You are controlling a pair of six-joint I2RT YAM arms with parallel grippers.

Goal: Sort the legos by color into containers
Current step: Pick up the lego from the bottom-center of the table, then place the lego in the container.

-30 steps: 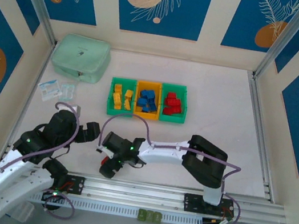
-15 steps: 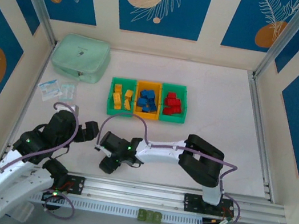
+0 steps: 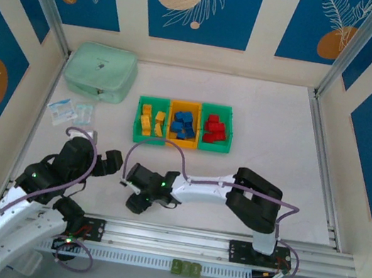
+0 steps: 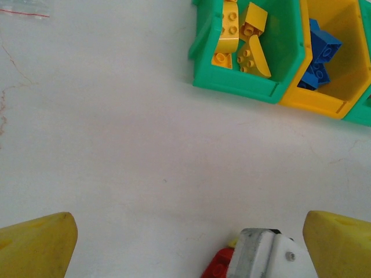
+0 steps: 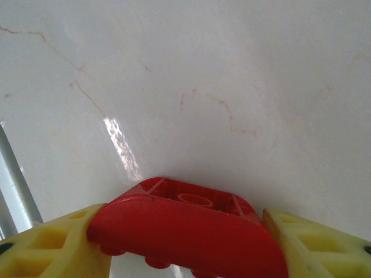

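Observation:
A red lego with a curved top sits between the yellow fingers of my right gripper, which is shut on it just above the white table near the front. The same lego shows at the bottom of the left wrist view, beside the right gripper's grey body. My left gripper hovers open and empty to its left. The containers stand in a row. The left green bin holds yellow legos. The orange bin holds blue legos. The right green bin holds red legos.
A mint-green zip pouch lies at the back left, with small clear packets in front of it. An aluminium rail runs along the near edge under the arm bases. Metal frame posts border the table's sides.
The right gripper's jaws have closed onto the red lego, which earlier lay loose on the table below them. The left arm has stayed put.

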